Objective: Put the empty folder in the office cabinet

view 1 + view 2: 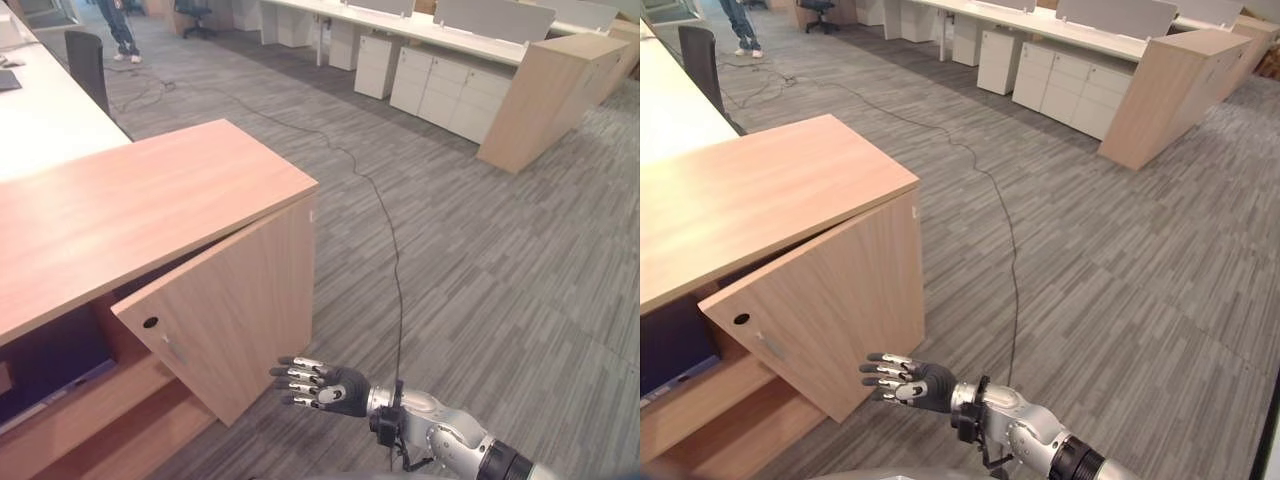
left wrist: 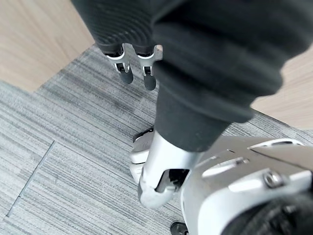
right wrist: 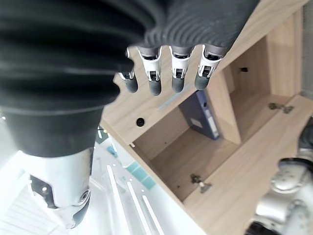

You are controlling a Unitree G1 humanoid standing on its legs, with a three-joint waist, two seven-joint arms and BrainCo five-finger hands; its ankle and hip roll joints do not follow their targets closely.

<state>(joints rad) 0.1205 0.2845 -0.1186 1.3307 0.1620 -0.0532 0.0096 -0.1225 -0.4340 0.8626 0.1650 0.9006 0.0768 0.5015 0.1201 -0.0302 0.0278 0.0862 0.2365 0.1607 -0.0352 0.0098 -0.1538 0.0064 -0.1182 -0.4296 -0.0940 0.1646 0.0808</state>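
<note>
A wooden office cabinet (image 1: 130,210) stands at the left with its door (image 1: 230,320) swung partly open. A dark blue folder (image 1: 50,362) sits inside on the shelf; in the right wrist view the folder (image 3: 203,117) lies flat on the shelf. My right hand (image 1: 335,388) hovers low in front of the door's outer edge, fingers relaxed and holding nothing, a small gap from the wood. In the right wrist view its fingers (image 3: 178,73) point into the cabinet. My left hand (image 2: 134,68) hangs above the grey carpet beside a wooden panel, with nothing in it.
A white desk (image 1: 40,120) and a black chair (image 1: 88,65) stand behind the cabinet. A person's legs (image 1: 120,30) show at the far left. White drawer units (image 1: 440,90) and a tall wooden cabinet (image 1: 545,100) line the back. Grey carpet (image 1: 480,270) spreads to the right.
</note>
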